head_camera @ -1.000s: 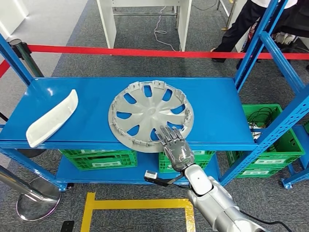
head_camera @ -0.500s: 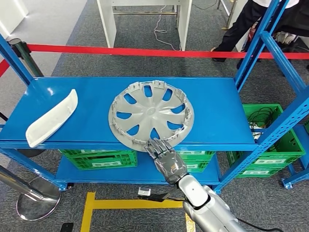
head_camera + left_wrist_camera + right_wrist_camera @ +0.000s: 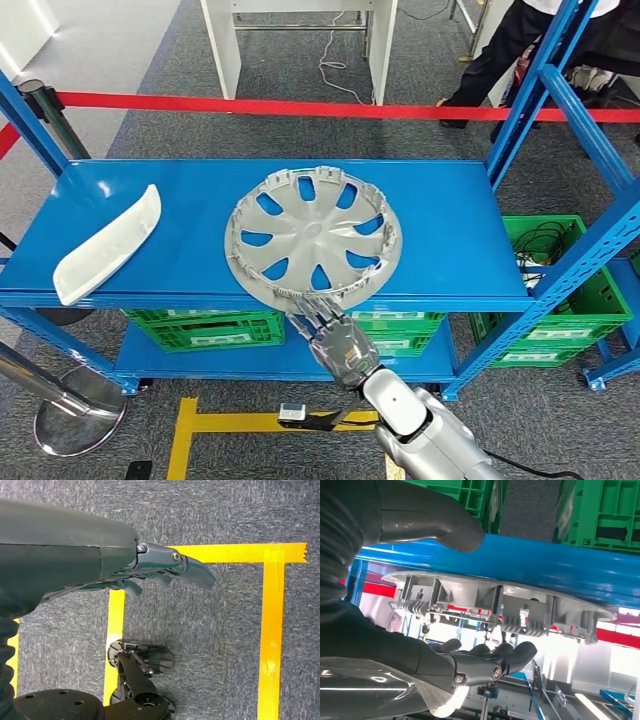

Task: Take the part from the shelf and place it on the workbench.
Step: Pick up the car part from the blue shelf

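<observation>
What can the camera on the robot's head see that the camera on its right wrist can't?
The head view alone gives the wheel cover from above, with all its spokes and openings, plus the white curved part on the blue shelf, the red barrier tape and a person's legs behind.

The right wrist view alone gives the clips along the cover's rim from the side, the rim jutting past the shelf edge, between the hand's thumb and fingers.

Both share the right hand, open at the cover's near rim, and the green crates.
</observation>
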Tool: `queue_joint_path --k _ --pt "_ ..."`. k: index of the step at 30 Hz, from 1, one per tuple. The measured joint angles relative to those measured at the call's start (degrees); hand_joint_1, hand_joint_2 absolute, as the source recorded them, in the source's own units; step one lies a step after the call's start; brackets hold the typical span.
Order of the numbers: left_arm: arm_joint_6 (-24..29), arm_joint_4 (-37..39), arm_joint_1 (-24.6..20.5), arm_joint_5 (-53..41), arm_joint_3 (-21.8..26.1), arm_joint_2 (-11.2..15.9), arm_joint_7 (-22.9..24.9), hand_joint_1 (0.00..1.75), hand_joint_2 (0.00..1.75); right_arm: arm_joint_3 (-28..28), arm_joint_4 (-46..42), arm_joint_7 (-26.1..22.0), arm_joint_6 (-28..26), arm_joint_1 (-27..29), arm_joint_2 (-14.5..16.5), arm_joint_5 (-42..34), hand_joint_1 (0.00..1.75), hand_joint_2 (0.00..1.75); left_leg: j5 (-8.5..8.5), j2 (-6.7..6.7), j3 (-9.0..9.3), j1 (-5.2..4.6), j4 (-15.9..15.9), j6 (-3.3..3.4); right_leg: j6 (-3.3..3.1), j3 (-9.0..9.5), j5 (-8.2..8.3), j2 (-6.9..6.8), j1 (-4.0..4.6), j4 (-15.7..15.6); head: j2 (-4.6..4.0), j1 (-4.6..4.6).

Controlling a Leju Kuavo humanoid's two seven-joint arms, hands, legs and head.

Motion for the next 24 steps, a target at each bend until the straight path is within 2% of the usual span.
queue_joint_path --k 11,24 --pt "-0.33 0.0 -0.04 -0.74 -0.01 0.0 0.0 0.0 1.75 1.15 -0.07 0.19 0.01 -0.83 -0.14 -1.16 0.0 1.75 0.0 0.0 -0.01 0.0 0.0 0.0 0.0 0.01 0.0 0.0 0.0 0.0 0.0 0.01" --pt "-0.5 0.0 -0.34 -1.96 -0.02 -0.02 0.4 0.0 1.75 1.38 2.23 1.31 0.19 -4.47 0.9 -2.99 0.0 1.75 0.0 0.0 -0.01 0.0 0.0 0.0 0.0 0.01 0.0 0.0 0.0 0.01 0.0 0.01"
